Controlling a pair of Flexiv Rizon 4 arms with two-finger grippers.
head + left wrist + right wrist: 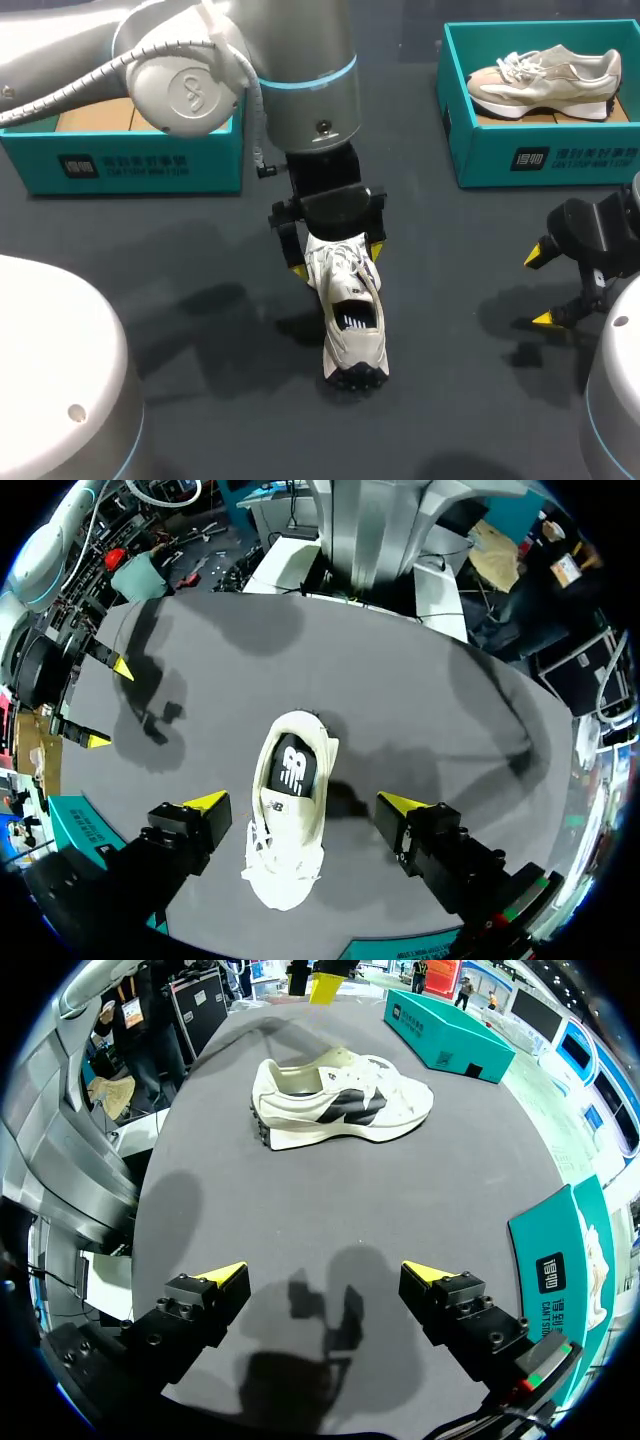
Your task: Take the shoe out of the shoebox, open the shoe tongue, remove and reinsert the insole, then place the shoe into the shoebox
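A white shoe (352, 318) lies on the dark table, heel toward the front edge, with a black insole (292, 765) showing in its opening. My left gripper (338, 260) hangs over the lace end, open. Its yellow fingertips (208, 801) stand on either side of the shoe (290, 830), clear of it. My right gripper (540, 288) is off to the right, open and empty above bare table. In its own view the right gripper (325, 1275) has the shoe (340, 1105) lying well ahead. A teal shoebox (130, 160) at the back left is partly hidden by my left arm.
A second teal shoebox (540, 150) at the back right holds a beige shoe (545, 80). My right gripper (108, 704) also shows in the left wrist view, off to one side of the shoe. Bare table lies between the shoe and the right gripper.
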